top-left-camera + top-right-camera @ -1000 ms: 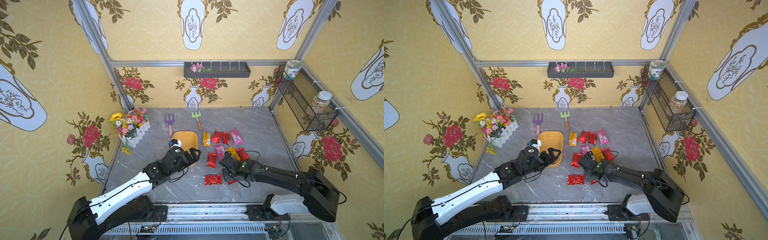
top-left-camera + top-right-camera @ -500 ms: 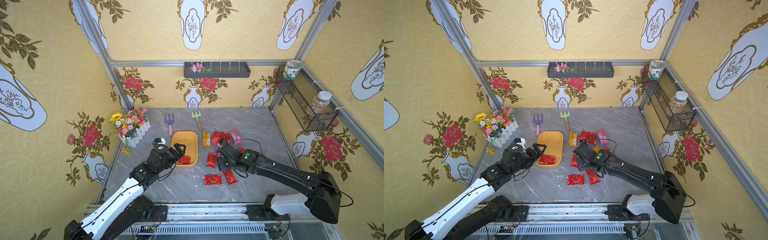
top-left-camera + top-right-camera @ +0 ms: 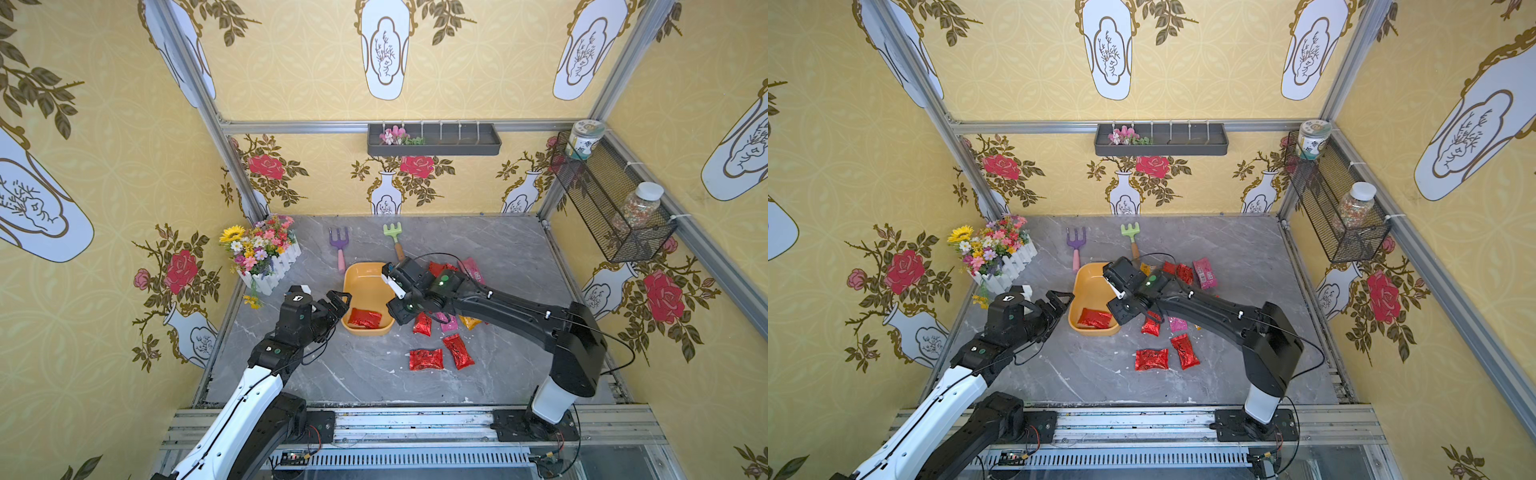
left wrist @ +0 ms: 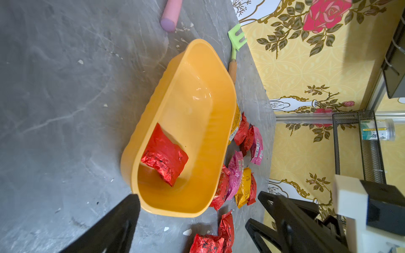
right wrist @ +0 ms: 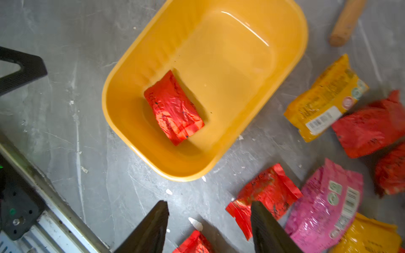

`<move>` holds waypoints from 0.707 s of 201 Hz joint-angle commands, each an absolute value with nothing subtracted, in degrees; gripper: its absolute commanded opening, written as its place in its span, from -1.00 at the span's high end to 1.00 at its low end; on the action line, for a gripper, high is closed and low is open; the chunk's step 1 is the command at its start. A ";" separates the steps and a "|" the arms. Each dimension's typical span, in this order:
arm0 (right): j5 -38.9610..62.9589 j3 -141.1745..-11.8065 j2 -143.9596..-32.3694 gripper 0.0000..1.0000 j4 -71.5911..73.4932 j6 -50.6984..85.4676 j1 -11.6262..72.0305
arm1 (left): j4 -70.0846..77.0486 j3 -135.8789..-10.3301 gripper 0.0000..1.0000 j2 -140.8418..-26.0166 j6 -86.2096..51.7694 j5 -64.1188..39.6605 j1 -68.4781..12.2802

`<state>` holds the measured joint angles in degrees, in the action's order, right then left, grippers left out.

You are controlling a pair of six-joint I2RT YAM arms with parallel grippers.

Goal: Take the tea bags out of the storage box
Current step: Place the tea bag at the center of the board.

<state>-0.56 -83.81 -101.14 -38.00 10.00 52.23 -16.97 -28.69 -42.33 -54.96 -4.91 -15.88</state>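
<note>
A: Where do the tea bags [image 3: 426,359] lie, and how near the end does the job look?

B: Nearly all lie out on the table [image 3: 498,257], scattered to the right of the storage box [image 3: 365,276]; reds, pinks and yellows, some overlapping. One red sachet [image 5: 173,107] is in the box, on its smooth floor towards the end nearer the arms; by that count the task looks only just begun.

A: And the claws?

B: The left gripper [image 3: 337,306] hangs just beside the box's near left corner, jaws spread wide with nothing between them; the right gripper [image 5: 209,207] hovers by the box's right rim, jaws apart and empty, over bare table with a loose red bag just beside one finger.

A: How would that red sachet handle?

B: Probably very light; crinkled foil, soft and a little puffy, likely slick against the plastic; it should dent rather than break. The best hold looks to be across its short width near the middle, fingers straddling both long edges; a pinch at one crimped end might let it swing or slip free. The box itself seems light too; a finger catching the wall could shove it along the table.
</note>
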 commanded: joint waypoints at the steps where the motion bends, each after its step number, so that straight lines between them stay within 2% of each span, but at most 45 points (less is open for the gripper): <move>1: 3.25 -89.06 -106.01 -0.29 -39.42 5.80 52.61 | -16.94 -27.65 -1.00 -41.91 -53.61 -8.36 -13.64; 75: 4.85 -107.14 -122.49 -0.34 -45.38 0.47 54.47 | -19.09 -26.59 -1.00 -39.27 -53.09 -10.46 -8.58; 142: 3.47 -111.94 -130.78 -0.39 -46.84 -1.79 55.32 | -25.48 -26.98 -1.00 -31.60 -54.32 -6.68 -6.92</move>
<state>4.43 -110.59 -128.97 -45.56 -0.27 54.76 -22.68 -26.87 -33.10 -54.17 -8.21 -7.33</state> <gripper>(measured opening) 0.692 0.998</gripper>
